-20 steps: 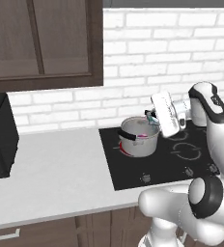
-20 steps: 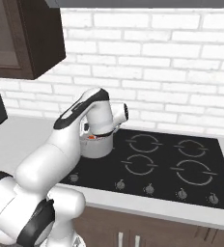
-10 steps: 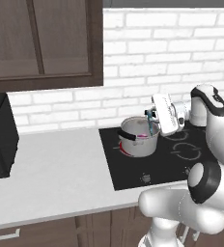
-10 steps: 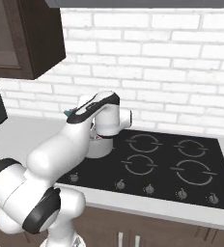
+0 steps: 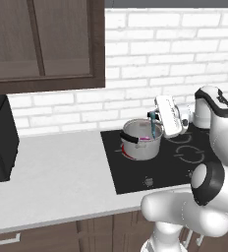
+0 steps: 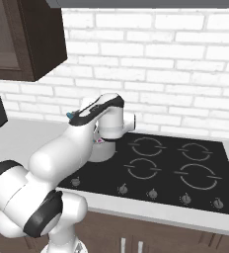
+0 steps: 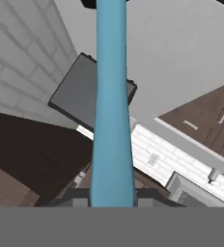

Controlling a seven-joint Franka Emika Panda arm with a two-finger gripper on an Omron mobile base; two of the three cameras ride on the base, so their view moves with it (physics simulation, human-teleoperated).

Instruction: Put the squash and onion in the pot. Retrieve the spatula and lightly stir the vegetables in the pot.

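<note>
The steel pot (image 5: 141,141) stands on the black stove top (image 5: 135,172), at its back left part, and the stove top is set in the pale grey table (image 5: 57,167). One black handle of the pot points toward the left front. Inside the pot a little bit of purple-pink shows, the onion (image 5: 144,140), but most of it is hidden by the pot's wall. No squash can be made out in there. The white arm (image 5: 214,123) reaches over from the right, and its pincer (image 5: 155,117) hangs just above the right rim of the pot. The pincer is closed tight on the spatula (image 5: 150,124), a thin teal stick that goes down into the pot. Its flat end is hidden inside the pot, so it is hard to tell if it touches the onion. From the right side, the arm (image 6: 82,133) covers most of the pot (image 6: 100,150), and a small teal tip of the spatula (image 6: 70,115) sticks out past the hand. In the hand view the spatula (image 7: 112,106) is a long blue bar up the middle, cut off at the top. Dark cupboards (image 5: 42,44) hang on the white brick wall (image 5: 185,44), and a black box (image 5: 0,138) stands at the far left, cut off by the edge.
</note>
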